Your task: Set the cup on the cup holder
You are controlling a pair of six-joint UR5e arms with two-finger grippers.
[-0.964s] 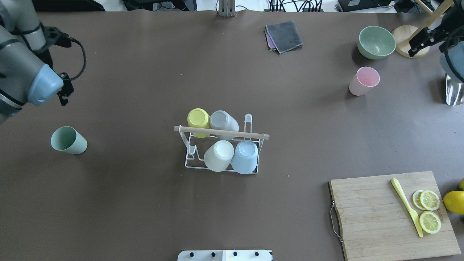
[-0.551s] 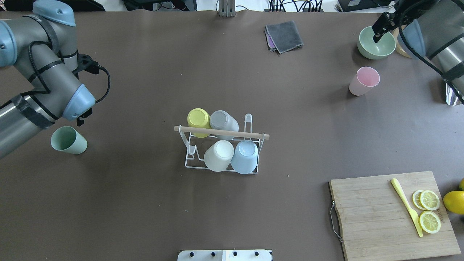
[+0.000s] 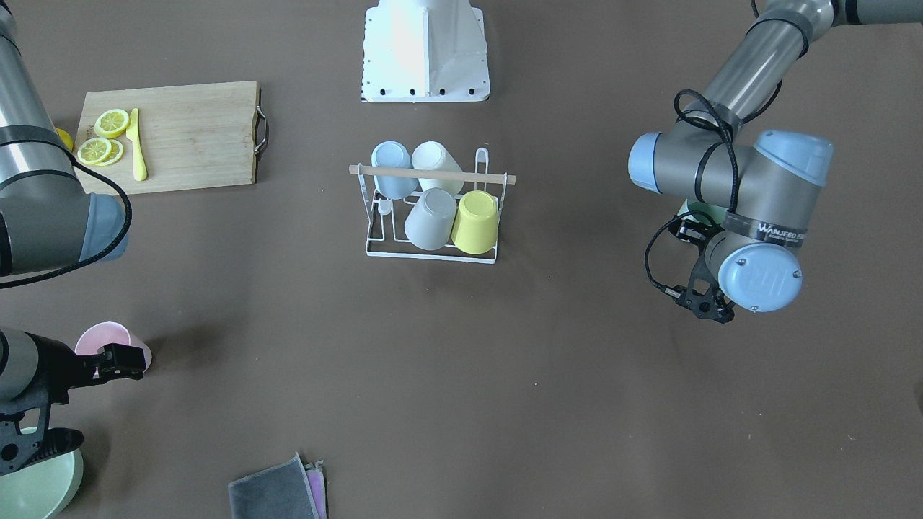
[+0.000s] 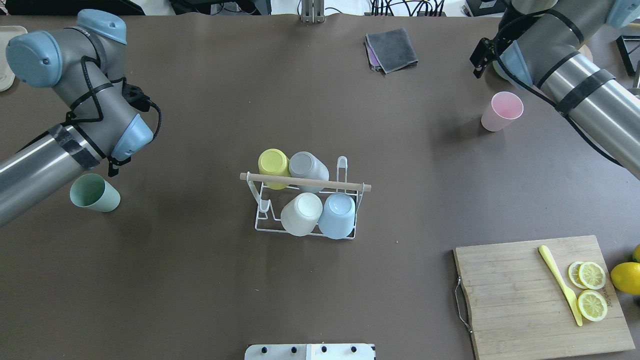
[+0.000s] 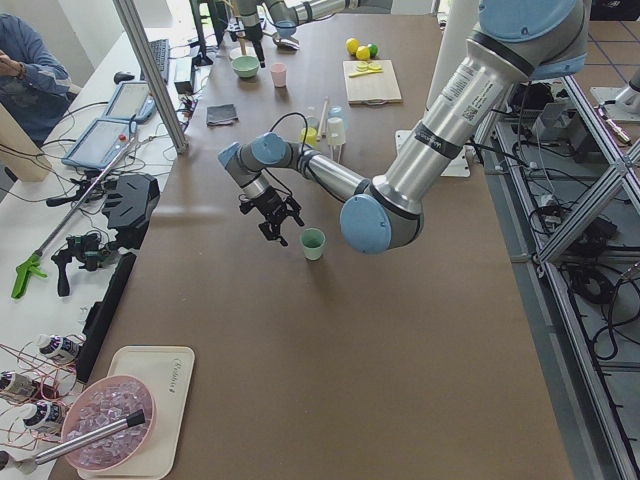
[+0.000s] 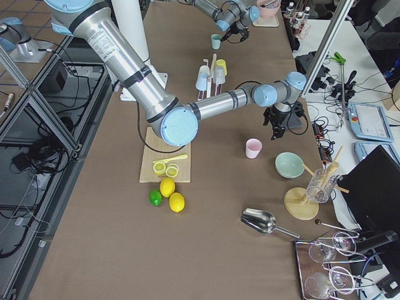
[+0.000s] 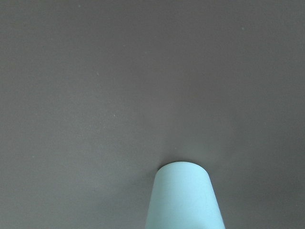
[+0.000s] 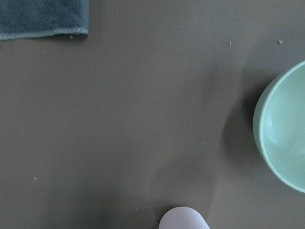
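Observation:
The white wire cup holder (image 4: 260,223) with a wooden rod (image 4: 305,182) stands mid-table and carries yellow, grey, white and blue cups upside down. It also shows in the front view (image 3: 431,252). A green cup (image 4: 95,193) stands upright at the left. My left gripper (image 4: 116,167) hovers just beyond it, open and empty. The left wrist view shows that cup (image 7: 186,202) at its bottom edge. A pink cup (image 4: 502,111) stands upright at the right. My right gripper (image 3: 126,360) hovers beside it, open and empty. The pink cup (image 8: 183,219) also shows in the right wrist view.
A green bowl (image 3: 36,483) and a folded grey cloth (image 4: 391,49) lie at the table's far side. A wooden cutting board (image 4: 515,300) with lemon slices (image 4: 592,290) and a yellow knife (image 4: 560,285) sits at the near right, with a lemon (image 4: 625,277) beside it.
Both arms have swung in over the table. The left wrist came closer to the green cup. The right wrist moved from the bowl's far side towards the pink cup. The cups have not moved.

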